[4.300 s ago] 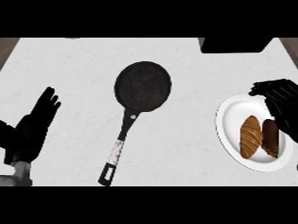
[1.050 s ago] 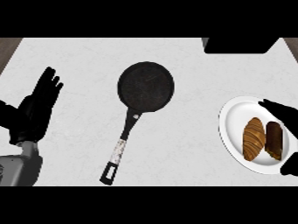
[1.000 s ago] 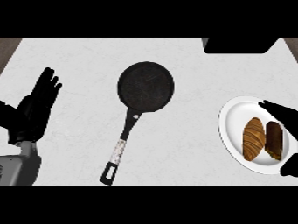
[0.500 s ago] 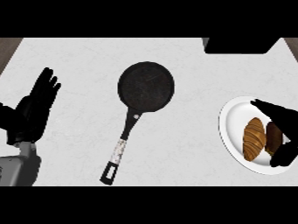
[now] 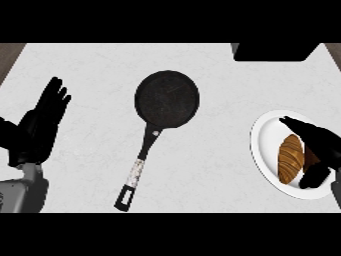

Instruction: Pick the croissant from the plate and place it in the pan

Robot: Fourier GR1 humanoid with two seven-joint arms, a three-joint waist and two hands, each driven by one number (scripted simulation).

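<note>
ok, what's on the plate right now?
A croissant lies on the plate, with the right hand over its right side. Anything under that hand is hidden.

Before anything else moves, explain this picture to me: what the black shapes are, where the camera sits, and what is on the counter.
The camera looks steeply down from the robot's head at a pale counter. The black shapes are its two hands. The left hand rests open at the left side, holding nothing. The right hand lies over the white plate, beside the croissant, hiding something darker next to it; whether it grips anything is unclear. An empty black pan sits mid-counter, handle toward the robot.
</note>
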